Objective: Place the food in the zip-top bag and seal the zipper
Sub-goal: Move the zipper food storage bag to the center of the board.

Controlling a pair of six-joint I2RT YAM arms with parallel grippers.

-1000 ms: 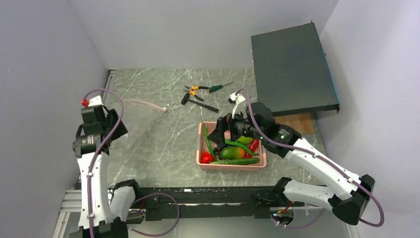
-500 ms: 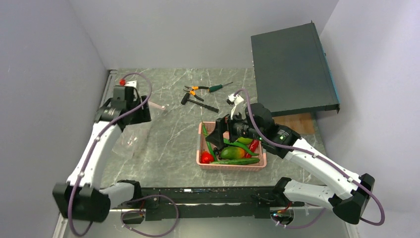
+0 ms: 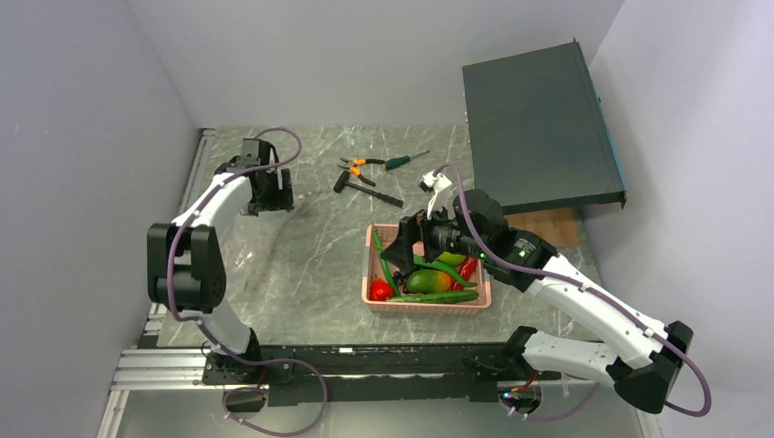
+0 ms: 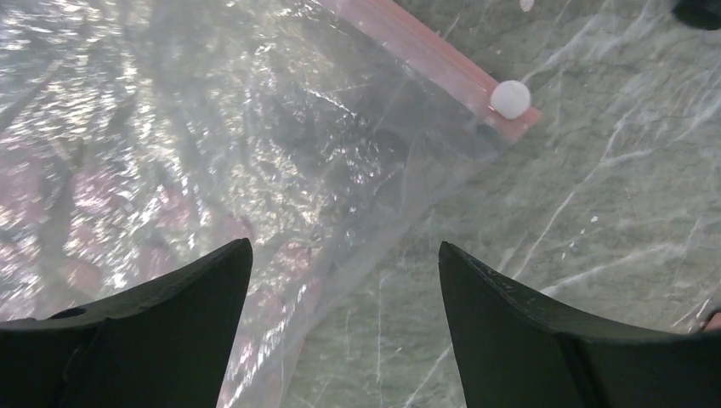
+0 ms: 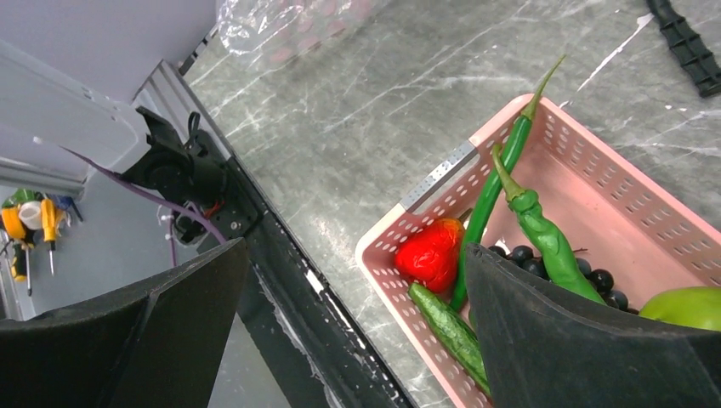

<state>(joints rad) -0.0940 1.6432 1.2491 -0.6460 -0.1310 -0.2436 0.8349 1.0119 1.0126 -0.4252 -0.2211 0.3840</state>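
Left tool [image 4: 344,245] spread, right tool [image 5: 355,246] spread wide

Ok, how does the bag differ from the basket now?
The zip-top bag is clear, floppy, lying flat; the pink basket is rigid mesh with upright walls. The food sits in the basket, not the bag. The bag lies below the left gripper, the basket below the right gripper. Both rest on the table.

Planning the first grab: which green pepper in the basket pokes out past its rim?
The thin, dark pepper along the basket wall, its stem tip past the corner; the paler, thicker pepper stays inside.
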